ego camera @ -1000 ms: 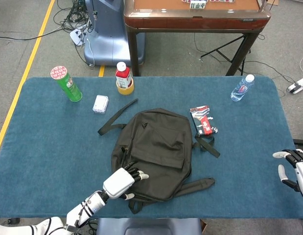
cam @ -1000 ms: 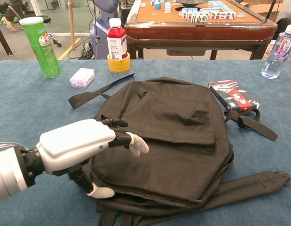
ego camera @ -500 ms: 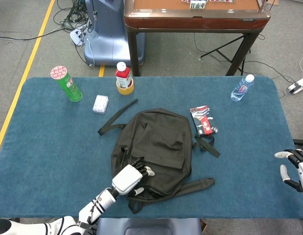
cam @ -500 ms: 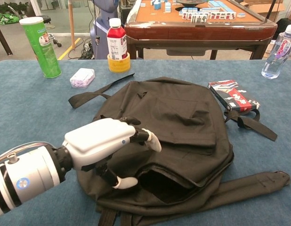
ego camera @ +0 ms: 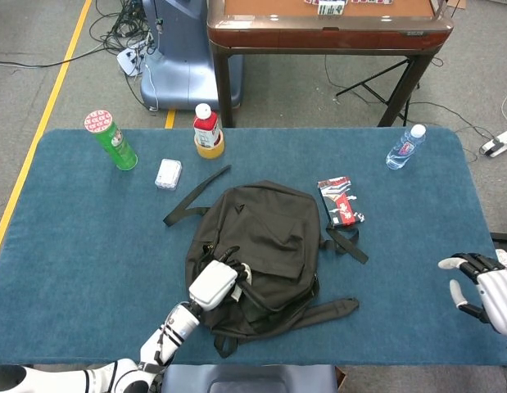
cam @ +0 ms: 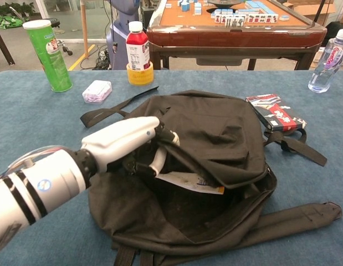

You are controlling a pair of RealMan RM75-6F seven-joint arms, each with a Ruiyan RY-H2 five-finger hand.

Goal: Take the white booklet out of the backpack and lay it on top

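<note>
The black backpack (ego camera: 269,229) lies flat in the middle of the blue table (ego camera: 89,237). My left hand (cam: 132,141) grips the edge of its upper flap and holds it raised, so the main compartment gapes toward me. Inside, the white booklet (cam: 188,182) lies just below the lifted edge, with a corner and a printed strip showing. In the head view my left hand (ego camera: 214,284) sits at the bag's near left corner and the booklet is hidden there. My right hand (ego camera: 481,288) hovers at the table's near right edge, fingers spread and holding nothing.
A green can (ego camera: 111,141), a white-capped red bottle (ego camera: 207,131) and a small white packet (ego camera: 168,173) stand at the back left. A red and black box (ego camera: 338,201) lies against the bag's right side. A water bottle (ego camera: 405,147) stands back right. Straps (cam: 296,213) trail toward the front edge.
My left hand has taken the flap and pulled it up and away from me, opening the bag and baring the booklet. My right hand has shifted slightly inward.
</note>
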